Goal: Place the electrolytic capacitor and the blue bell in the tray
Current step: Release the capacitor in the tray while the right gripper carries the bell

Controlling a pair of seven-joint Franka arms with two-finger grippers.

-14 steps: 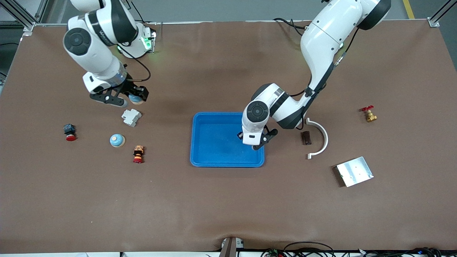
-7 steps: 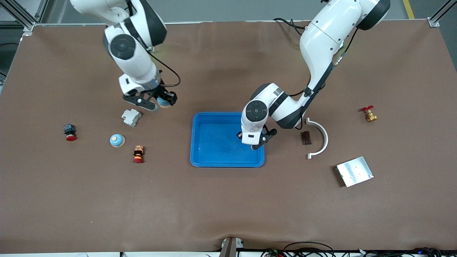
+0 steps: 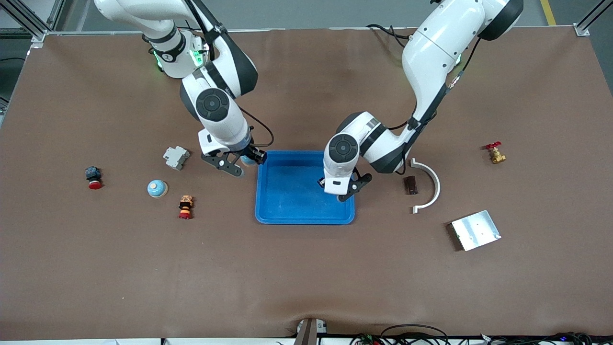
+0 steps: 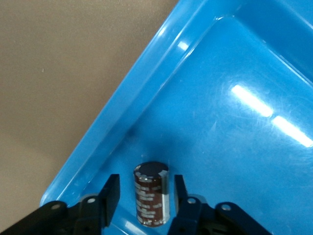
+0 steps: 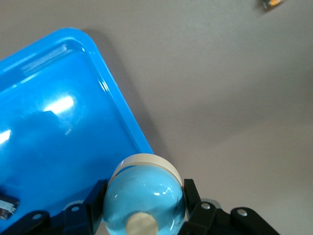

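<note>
Hovering over the glossy blue tray [image 3: 292, 211], left gripper [image 3: 341, 189] hides its load, left wrist view shows fingers [image 4: 108, 196] parted beside the upright brown capacitor [image 4: 151, 193] in a corner, right gripper [image 5: 143, 205] clamps the smooth blue bell [image 5: 144, 193] at the rim.

A brown mat covers the table [image 3: 306, 278], smooth along its near edge; aluminium frame posts [image 3: 586, 21] stand at the corners on grey floor.
</note>
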